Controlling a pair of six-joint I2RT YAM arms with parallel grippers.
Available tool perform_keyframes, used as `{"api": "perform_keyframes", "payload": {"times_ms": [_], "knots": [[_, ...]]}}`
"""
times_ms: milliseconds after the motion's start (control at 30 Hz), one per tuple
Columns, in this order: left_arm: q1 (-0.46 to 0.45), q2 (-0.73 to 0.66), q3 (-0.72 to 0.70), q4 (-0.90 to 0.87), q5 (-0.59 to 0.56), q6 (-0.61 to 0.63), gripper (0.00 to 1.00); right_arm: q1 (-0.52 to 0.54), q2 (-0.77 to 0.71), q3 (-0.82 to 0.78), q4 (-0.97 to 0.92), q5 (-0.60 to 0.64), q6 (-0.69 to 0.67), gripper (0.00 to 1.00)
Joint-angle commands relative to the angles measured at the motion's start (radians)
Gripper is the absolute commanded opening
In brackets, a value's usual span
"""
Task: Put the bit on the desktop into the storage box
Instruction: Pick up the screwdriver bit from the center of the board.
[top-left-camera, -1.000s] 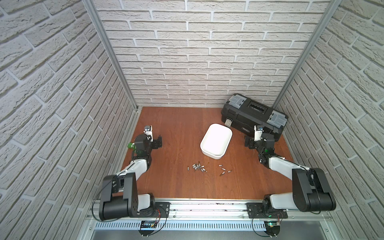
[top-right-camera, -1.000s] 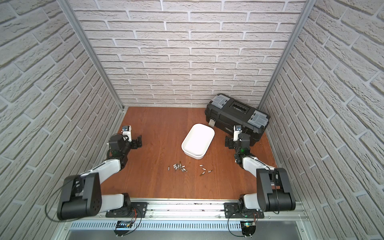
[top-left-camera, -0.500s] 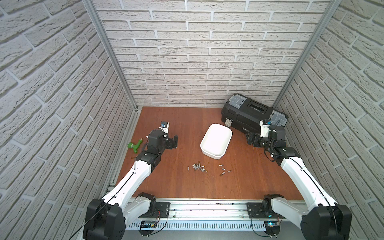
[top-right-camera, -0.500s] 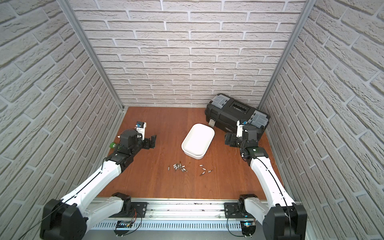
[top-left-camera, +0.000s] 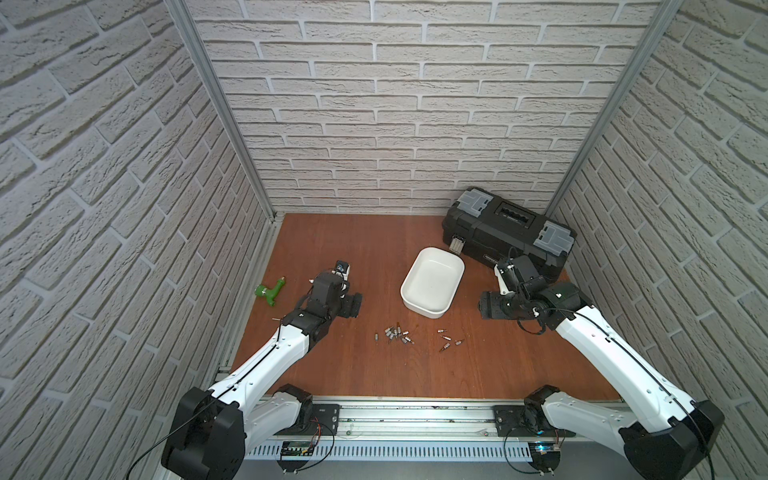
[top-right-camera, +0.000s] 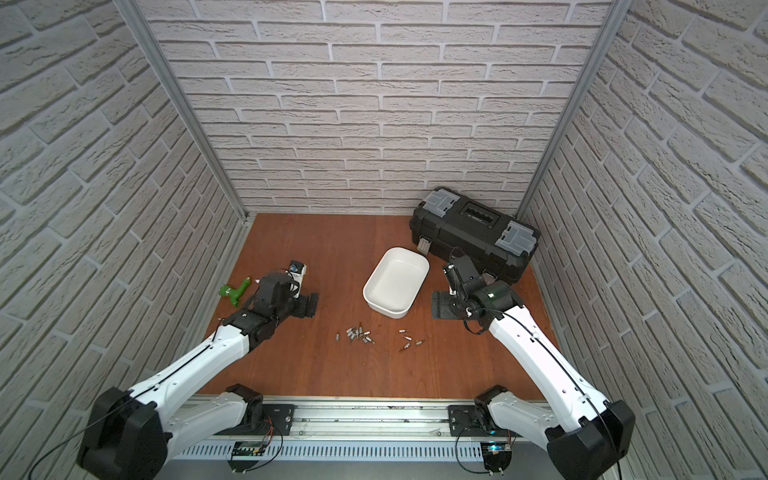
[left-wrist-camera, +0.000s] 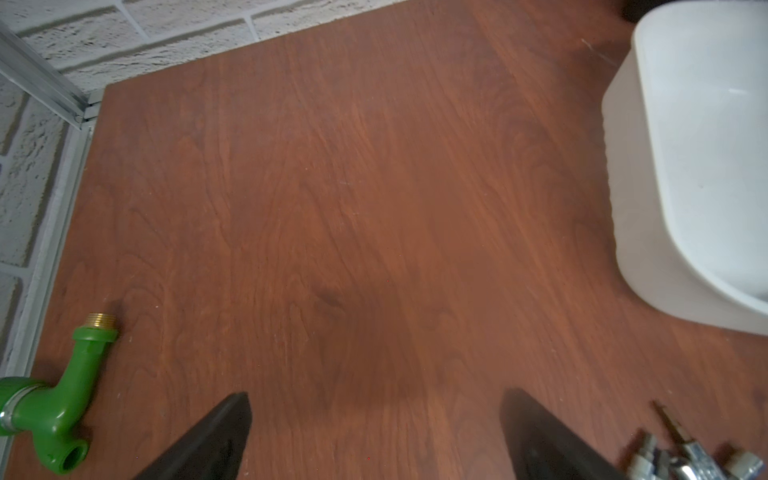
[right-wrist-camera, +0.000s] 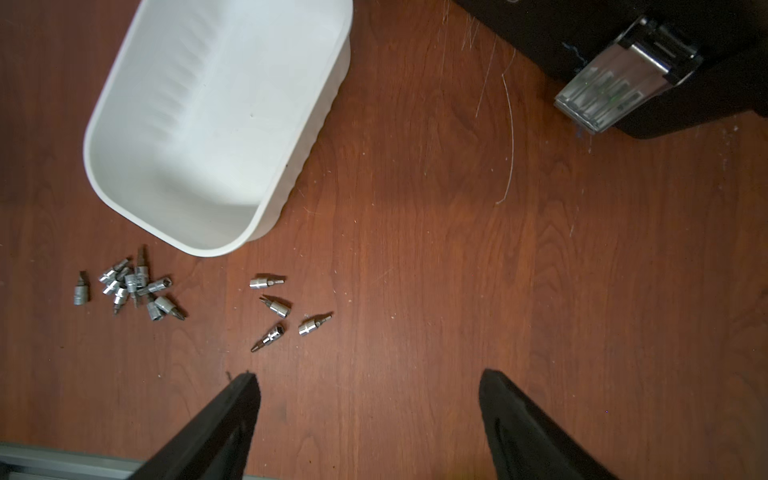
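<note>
Several small silver bits lie on the reddish-brown desktop (top-left-camera: 374, 374), as a tight cluster (top-left-camera: 395, 333) (top-right-camera: 359, 334) (right-wrist-camera: 133, 286) and a looser group (top-left-camera: 449, 338) (top-right-camera: 409, 340) (right-wrist-camera: 286, 309) to its right. Just behind them stands the white storage box (top-left-camera: 428, 312) (top-right-camera: 390, 311) (right-wrist-camera: 307, 137), with nothing inside. My left gripper (top-left-camera: 353, 305) (left-wrist-camera: 374, 395) hangs open left of the cluster over bare wood. My right gripper (top-left-camera: 488, 307) (right-wrist-camera: 366, 374) is open too, right of the box and the bits. Neither holds anything.
A black toolbox (top-left-camera: 509, 232) with grey lid compartments sits at the back right, close behind my right wrist. A green pipe fitting (top-left-camera: 270, 291) (left-wrist-camera: 62, 395) lies by the left wall. Brick walls close three sides, and an aluminium rail (top-left-camera: 415, 411) runs along the front.
Both arms have unfolded from their tucked poses at the sides and reached inward. The left gripper moved right, away from the green fitting. The right gripper swung left toward the box and bits.
</note>
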Motion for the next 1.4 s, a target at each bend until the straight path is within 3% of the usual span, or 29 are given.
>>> {"api": "perform_keyframes", "payload": {"times_ms": [0, 233, 533, 667, 933, 1200, 1367], "knots": [[-0.021, 0.008, -0.017, 0.039, -0.017, 0.041, 0.99, 0.056, 0.072, 0.013, -0.131, 0.075, 0.092, 0.85], [-0.031, -0.025, -0.049, 0.091, -0.005, 0.069, 0.99, 0.159, 0.215, 0.003, -0.078, 0.05, 0.224, 0.82], [-0.031, -0.087, -0.093, 0.126, -0.015, 0.09, 0.99, 0.177, 0.366, -0.07, 0.084, -0.051, 0.406, 0.78], [-0.032, -0.096, -0.097, 0.129, 0.0, 0.098, 0.99, 0.177, 0.439, -0.066, 0.082, -0.056, 0.438, 0.7], [-0.034, -0.115, -0.109, 0.135, -0.008, 0.101, 0.98, 0.177, 0.516, -0.099, 0.161, -0.114, 0.498, 0.64], [-0.034, -0.119, -0.11, 0.129, -0.011, 0.1, 0.99, 0.177, 0.55, -0.107, 0.181, -0.128, 0.533, 0.46], [-0.035, -0.118, -0.108, 0.127, -0.01, 0.101, 0.99, 0.178, 0.571, -0.113, 0.193, -0.146, 0.549, 0.46]]}}
